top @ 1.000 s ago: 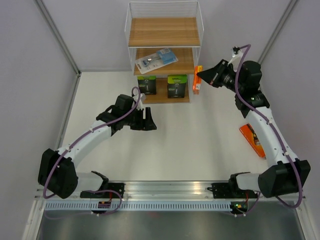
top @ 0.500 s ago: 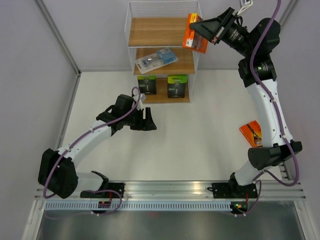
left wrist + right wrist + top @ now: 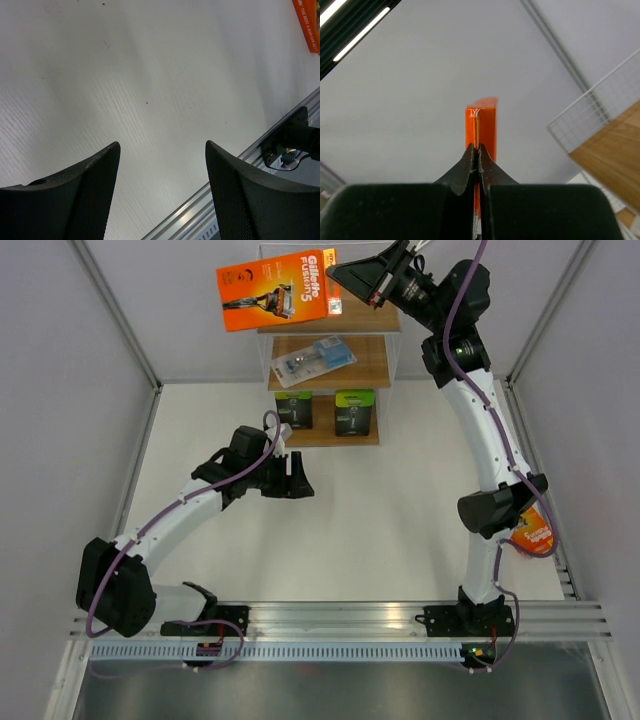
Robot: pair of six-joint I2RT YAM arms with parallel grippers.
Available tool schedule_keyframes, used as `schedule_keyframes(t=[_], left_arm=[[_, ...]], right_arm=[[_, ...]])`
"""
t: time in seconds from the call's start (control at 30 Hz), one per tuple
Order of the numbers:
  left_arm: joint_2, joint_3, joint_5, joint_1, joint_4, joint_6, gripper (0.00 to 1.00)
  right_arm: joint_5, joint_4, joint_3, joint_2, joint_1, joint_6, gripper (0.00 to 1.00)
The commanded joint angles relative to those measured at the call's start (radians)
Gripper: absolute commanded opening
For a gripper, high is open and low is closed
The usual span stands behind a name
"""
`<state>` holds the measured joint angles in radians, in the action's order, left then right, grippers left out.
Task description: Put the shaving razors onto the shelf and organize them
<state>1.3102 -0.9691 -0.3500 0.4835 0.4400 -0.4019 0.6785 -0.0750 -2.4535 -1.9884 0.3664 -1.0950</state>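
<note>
Shelved: black packs (image 3: pixel 294 410) (image 3: pixel 353 412) low tier, blue blister pack (image 3: pixel 313 360) middle tier of shelf (image 3: pixel 372 368) | right gripper (image 3: pixel 345 275) pinches orange pack (image 3: pixel 278 290) above top | second orange pack (image 3: pixel 535 532) lies on table (image 3: pixel 400 500) | left gripper (image 3: pixel 295 480) open, empty

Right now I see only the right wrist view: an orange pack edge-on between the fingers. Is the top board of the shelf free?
Observer: What shows of the top board is bare; the held orange pack hides its left part from above.
Operator: What is on the lower boards?
Observer: A blister pack lies on the middle board; two black packs sit on the bottom one.
Operator: Any pack left on the table?
Observer: A second orange pack, at the right, partly under the right arm.
</note>
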Motion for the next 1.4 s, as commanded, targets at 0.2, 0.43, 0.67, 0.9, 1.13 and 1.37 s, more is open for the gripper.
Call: schedule_keyframes(t=[0.2,0.43,0.67,0.9,1.13,1.37], left_arm=[[-0.025,-0.026,-0.017,0.000,-0.011,0.012,0.74],[-0.035,-0.011,-0.004,0.000,-0.014,0.005,0.74],[-0.020,-0.020,-0.017,0.000,-0.027,-0.008,0.74],[-0.009,-0.020,-0.037,0.001,-0.043,-0.023,0.74],[-0.014,-0.022,-0.035,0.000,-0.050,-0.028,0.74],[-0.023,-0.029,-0.032,0.000,-0.060,-0.032,0.74]], right_arm=[[-0.304,0.073,0.142,0.039,-0.014,0.204,0.01],[-0.442,0.127,0.204,0.094,-0.014,0.236,0.00],[-0.652,0.150,0.327,0.238,-0.012,0.287,0.01],[-0.703,0.037,0.532,0.341,-0.014,0.213,0.01],[-0.902,-0.106,0.746,0.431,0.000,0.068,0.00],[-1.144,-0.103,0.801,0.448,0.083,-0.040,0.01]])
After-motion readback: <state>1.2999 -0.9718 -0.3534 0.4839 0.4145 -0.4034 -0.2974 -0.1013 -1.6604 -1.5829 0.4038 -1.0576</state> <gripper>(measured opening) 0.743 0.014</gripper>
